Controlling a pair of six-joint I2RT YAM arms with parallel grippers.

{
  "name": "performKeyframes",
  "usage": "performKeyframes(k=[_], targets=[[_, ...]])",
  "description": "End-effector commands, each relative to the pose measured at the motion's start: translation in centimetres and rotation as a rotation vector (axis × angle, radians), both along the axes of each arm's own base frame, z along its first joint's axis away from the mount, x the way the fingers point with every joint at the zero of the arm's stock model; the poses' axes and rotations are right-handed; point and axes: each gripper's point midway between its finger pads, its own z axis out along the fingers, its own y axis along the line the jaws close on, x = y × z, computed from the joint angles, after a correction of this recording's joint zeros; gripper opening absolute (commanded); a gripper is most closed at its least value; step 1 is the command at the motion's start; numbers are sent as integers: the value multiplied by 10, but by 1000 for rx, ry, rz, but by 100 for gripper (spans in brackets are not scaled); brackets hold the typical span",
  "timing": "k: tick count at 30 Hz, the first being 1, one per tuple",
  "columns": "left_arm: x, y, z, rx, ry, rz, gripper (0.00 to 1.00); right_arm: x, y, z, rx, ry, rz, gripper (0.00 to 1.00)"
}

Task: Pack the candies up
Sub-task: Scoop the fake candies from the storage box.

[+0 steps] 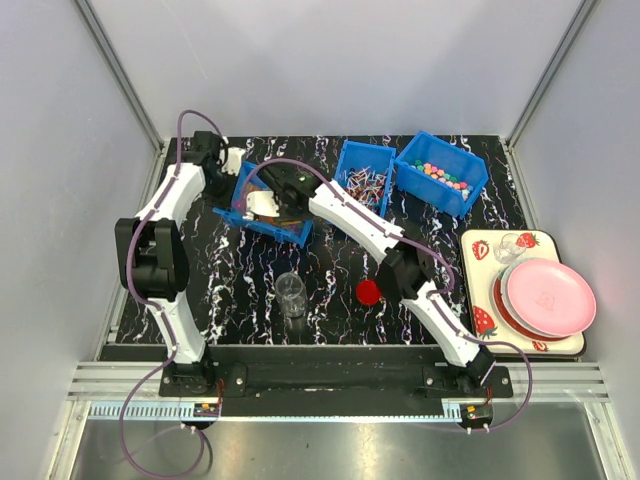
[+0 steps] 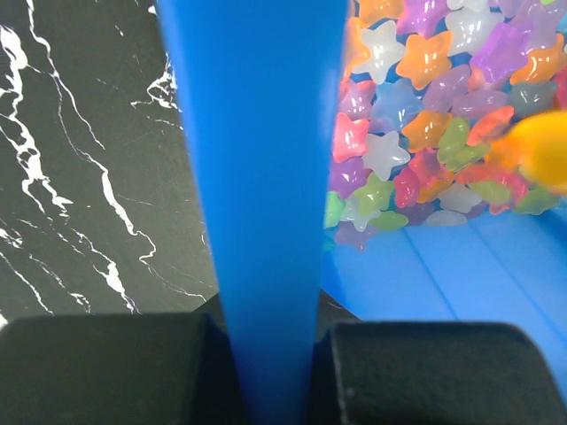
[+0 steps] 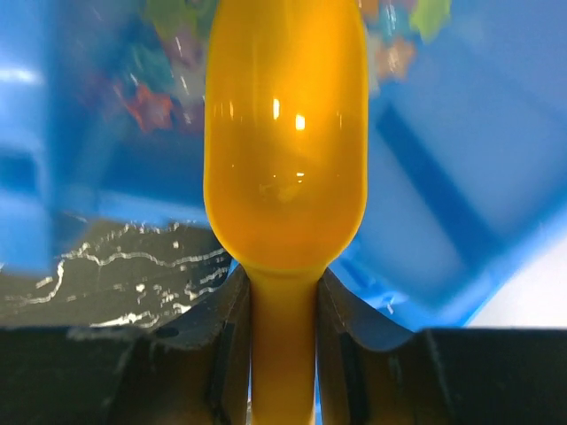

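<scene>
A blue bin (image 1: pixel 268 226) at the back left looks tipped and holds many star-shaped candies (image 2: pixel 416 115) in orange, pink, yellow, green and purple. My left gripper (image 1: pixel 232 162) is shut on the bin's wall (image 2: pixel 257 177), which runs up between its fingers (image 2: pixel 106 372). My right gripper (image 1: pixel 268 203) is shut on the handle of a yellow scoop (image 3: pixel 283 150), whose bowl hangs over the bin's inside. The scoop's tip (image 2: pixel 540 150) shows beside the candy pile in the left wrist view. Whether the scoop holds candies is hidden.
Two more blue bins stand at the back, one with red-and-white wrapped candies (image 1: pixel 365 178) and one with small pastel balls (image 1: pixel 441 172). A clear jar (image 1: pixel 291 295) and a red lid (image 1: pixel 369 292) sit at the front middle. A tray (image 1: pixel 478 250) with a pink plate (image 1: pixel 548 297) is on the right.
</scene>
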Motion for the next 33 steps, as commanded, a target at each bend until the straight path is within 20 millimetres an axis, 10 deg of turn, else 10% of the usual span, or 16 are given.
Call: performKeyframes(k=[1, 19, 33], targets=[[20, -11, 53, -36, -189, 17, 0, 7, 27, 11, 47, -86, 40, 0], [-2, -44, 43, -195, -114, -59, 0, 44, 97, -4, 489, -90, -55, 0], [11, -7, 31, -233, -79, 83, 0, 44, 82, 16, 662, 79, -122, 0]])
